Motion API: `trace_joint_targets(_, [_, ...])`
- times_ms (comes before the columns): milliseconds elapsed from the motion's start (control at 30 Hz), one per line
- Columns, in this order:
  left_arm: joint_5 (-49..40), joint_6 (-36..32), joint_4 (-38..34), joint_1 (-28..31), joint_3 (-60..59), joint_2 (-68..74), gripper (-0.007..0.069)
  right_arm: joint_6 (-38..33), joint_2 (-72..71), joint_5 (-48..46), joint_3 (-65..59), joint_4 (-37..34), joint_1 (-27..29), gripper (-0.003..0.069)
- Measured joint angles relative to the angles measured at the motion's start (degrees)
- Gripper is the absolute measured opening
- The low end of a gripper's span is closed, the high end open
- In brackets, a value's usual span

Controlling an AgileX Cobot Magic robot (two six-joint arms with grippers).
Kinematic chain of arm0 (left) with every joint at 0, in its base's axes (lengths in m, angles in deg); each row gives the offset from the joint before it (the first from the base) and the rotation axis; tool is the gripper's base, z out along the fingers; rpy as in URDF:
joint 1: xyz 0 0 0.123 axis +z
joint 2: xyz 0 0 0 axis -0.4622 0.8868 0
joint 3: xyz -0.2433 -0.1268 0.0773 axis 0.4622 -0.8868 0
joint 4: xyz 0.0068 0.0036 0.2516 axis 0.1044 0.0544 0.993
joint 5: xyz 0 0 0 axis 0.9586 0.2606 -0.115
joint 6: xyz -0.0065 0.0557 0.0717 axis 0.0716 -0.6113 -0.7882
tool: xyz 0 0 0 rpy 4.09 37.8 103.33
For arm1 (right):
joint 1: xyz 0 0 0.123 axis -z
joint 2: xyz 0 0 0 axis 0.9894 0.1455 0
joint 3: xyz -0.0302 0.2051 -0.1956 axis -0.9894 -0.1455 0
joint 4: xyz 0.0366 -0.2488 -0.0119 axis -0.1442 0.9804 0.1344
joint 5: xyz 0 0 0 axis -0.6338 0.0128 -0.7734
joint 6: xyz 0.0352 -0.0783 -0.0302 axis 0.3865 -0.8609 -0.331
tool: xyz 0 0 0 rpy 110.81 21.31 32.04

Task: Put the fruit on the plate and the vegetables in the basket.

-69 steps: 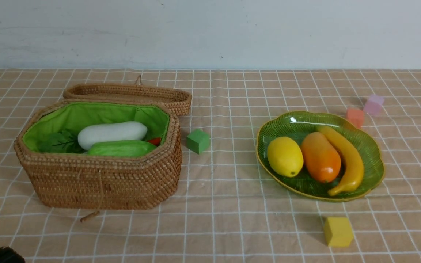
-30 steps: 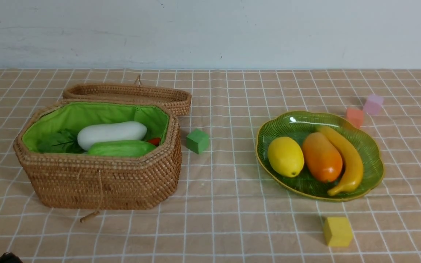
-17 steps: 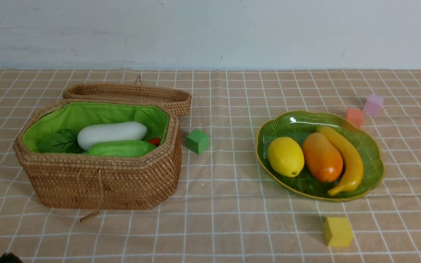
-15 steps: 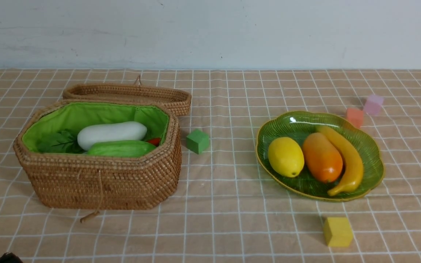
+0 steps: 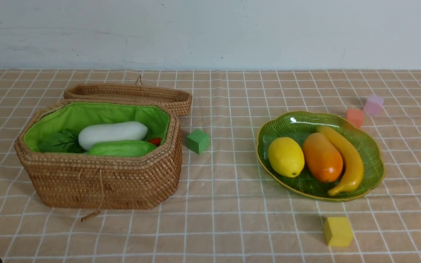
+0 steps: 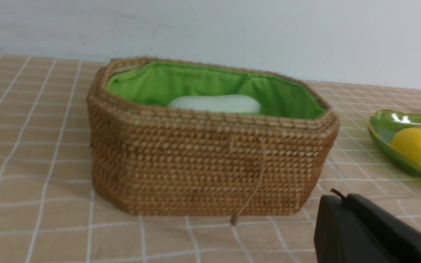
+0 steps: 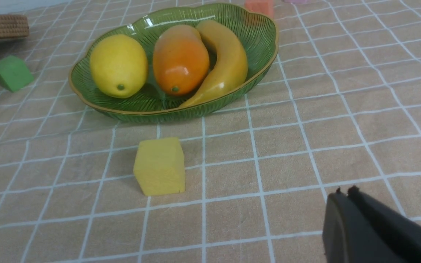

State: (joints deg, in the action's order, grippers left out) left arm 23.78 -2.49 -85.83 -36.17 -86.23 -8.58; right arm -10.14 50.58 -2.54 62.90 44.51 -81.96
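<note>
Fruit sorted: lemon (image 5: 285,156), mango-like fruit (image 5: 322,157) and banana (image 5: 345,160) lying side by side on plate (image 5: 373,146). Radish (image 5: 112,134) and cucumber (image 5: 122,148) inside basket (image 5: 104,179). Both sets of jaws closed, empty, near the robot, likely because sorting looks finished.

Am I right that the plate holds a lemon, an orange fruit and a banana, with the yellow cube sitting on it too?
Not quite. The yellow cube sits on the cloth beside the plate, not on it, as the front view shows. The three fruits are on the plate.
</note>
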Motion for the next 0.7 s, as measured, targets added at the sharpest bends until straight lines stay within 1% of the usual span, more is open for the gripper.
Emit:
trace_joint_targets(100, [-5.03,2.23,0.79,0.81,-1.28,0.0,-0.0013,0.0,0.0,0.0,0.0,0.0,0.0,0.0014])
trace_joint_targets(133, [-7.73,4.51,2.11,0.81,-1.58,0.0,-0.0013,0.0,0.0,0.0,0.0,0.0,0.0,0.0015])
trace_joint_targets(267, [-9.49,9.52,3.71,0.58,-1.75,0.0,-0.0013,0.0,0.0,0.0,0.0,0.0,0.0,0.0018])
trace_joint_targets(700, [-9.49,10.64,4.01,0.55,-1.75,0.0,-0.0013,0.0,0.0,0.0,0.0,0.0,0.0,0.0025])
